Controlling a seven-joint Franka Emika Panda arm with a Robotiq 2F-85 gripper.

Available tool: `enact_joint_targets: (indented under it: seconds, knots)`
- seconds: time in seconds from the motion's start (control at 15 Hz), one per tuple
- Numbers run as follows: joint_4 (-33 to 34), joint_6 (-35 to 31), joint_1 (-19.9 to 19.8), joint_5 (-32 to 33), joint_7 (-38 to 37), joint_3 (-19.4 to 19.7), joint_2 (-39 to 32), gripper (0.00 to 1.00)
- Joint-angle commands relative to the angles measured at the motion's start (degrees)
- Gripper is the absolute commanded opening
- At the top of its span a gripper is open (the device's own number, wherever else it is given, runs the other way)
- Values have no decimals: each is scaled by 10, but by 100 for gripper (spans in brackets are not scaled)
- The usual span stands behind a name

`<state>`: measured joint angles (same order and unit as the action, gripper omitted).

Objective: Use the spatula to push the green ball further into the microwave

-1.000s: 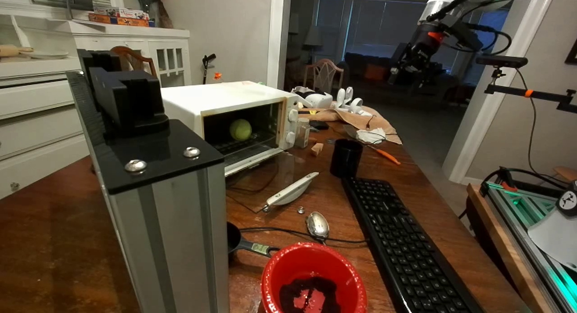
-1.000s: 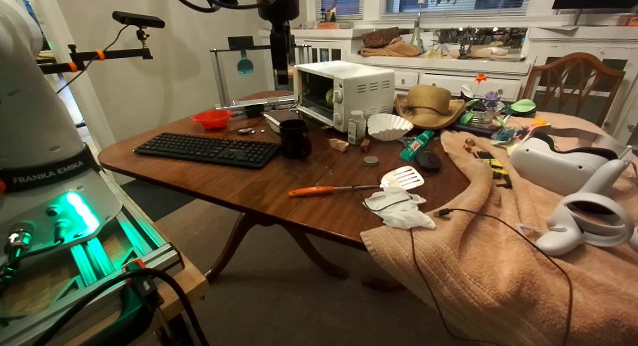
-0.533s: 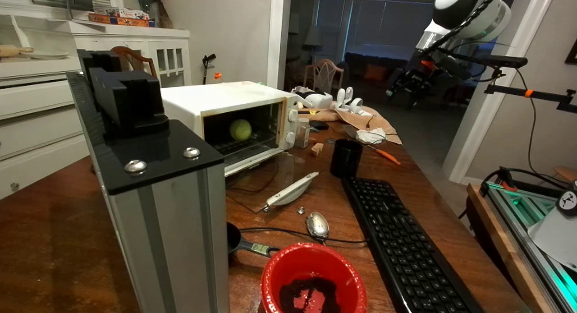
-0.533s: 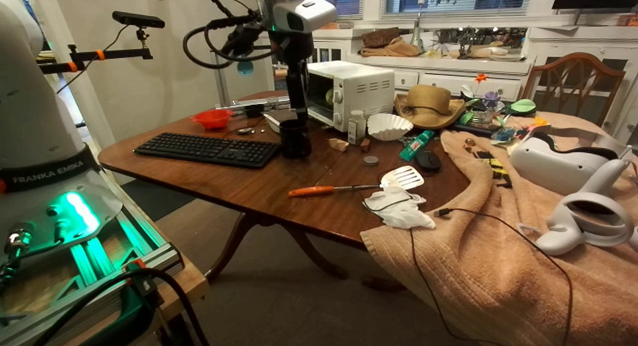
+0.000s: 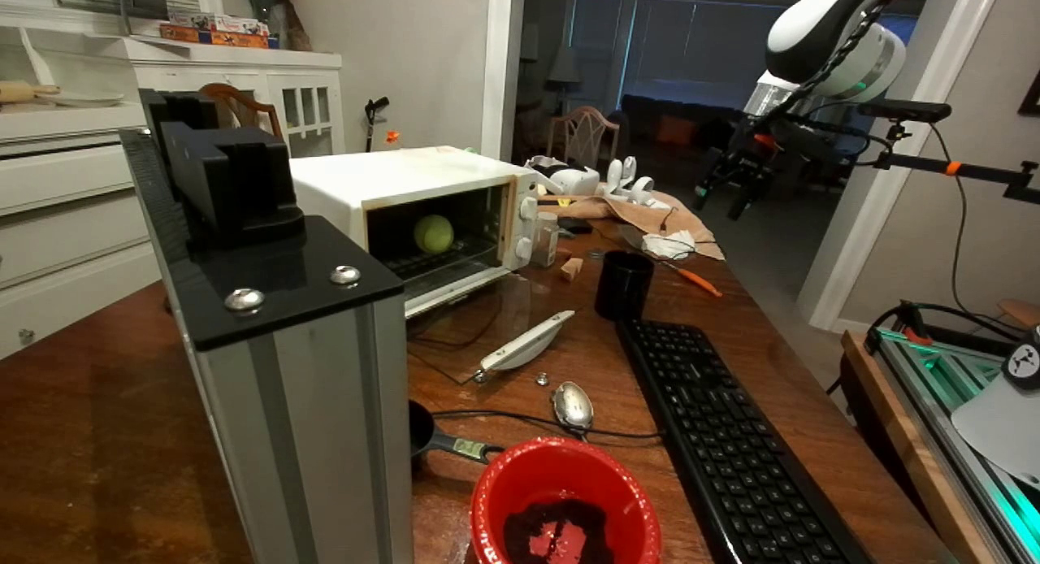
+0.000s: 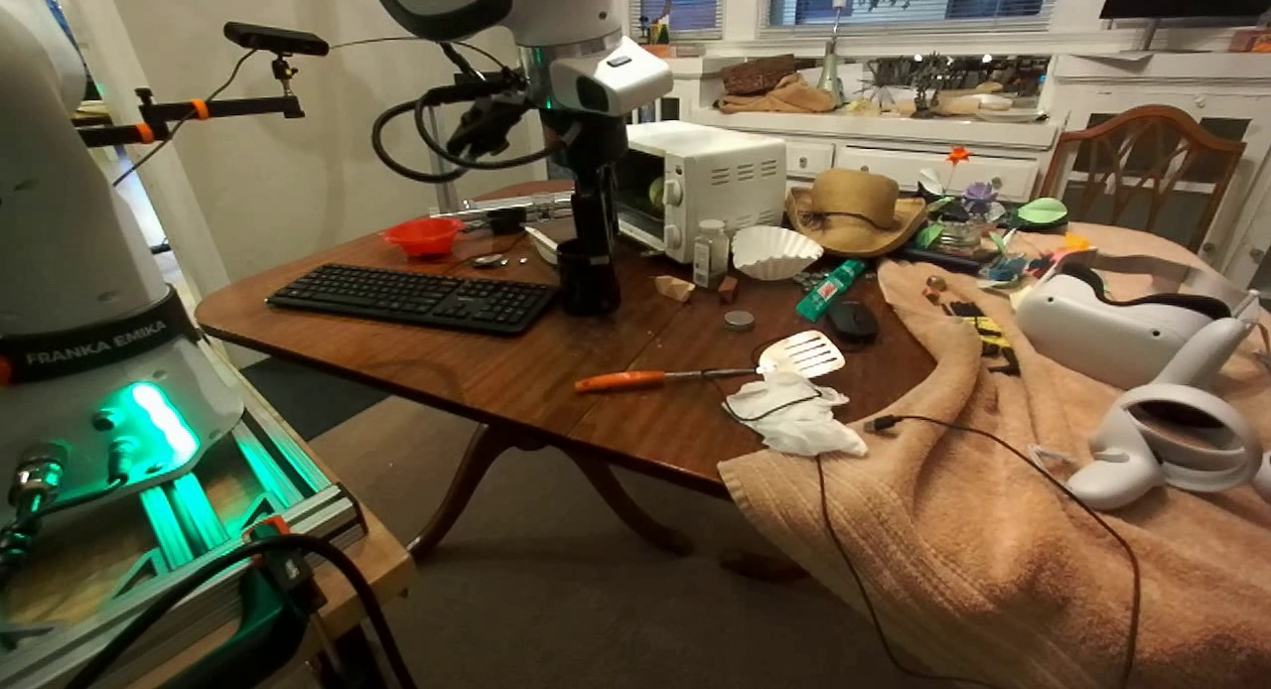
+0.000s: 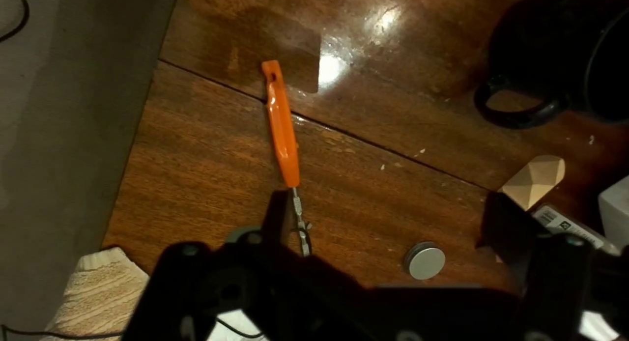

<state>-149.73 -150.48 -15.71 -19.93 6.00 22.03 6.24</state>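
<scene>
The green ball rests inside the open white microwave. In an exterior view the microwave hides part of the ball. The spatula lies flat on the table, with its orange handle toward the front edge and its slotted white head beside crumpled white paper. My gripper is open and empty, above the table. In the wrist view the spatula's handle and shaft lie below the left finger of my gripper; the head is hidden behind the gripper.
A black mug and black keyboard stand left of the spatula. A round metal lid, wooden pieces and a mouse lie nearby. A towel with a VR headset covers the right side.
The arm and gripper have come down toward the table, also shifting slightly right in an exterior view. The ball, microwave and spatula have not moved.
</scene>
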Motion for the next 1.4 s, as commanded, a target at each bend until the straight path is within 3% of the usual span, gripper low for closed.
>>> enact_joint_targets:
  seconds: [0.0, 0.27, 1.07, 1.33]
  knots:
    - [5, -5, -1, -19, 20, -4, -17, 100]
    - [20, -11, -2, -47, 65, -1, -76, 100]
    - [105, -34, -28, -280, 299, -31, -232, 100]
    - [113, -45, -34, -280, 315, -29, -257, 100]
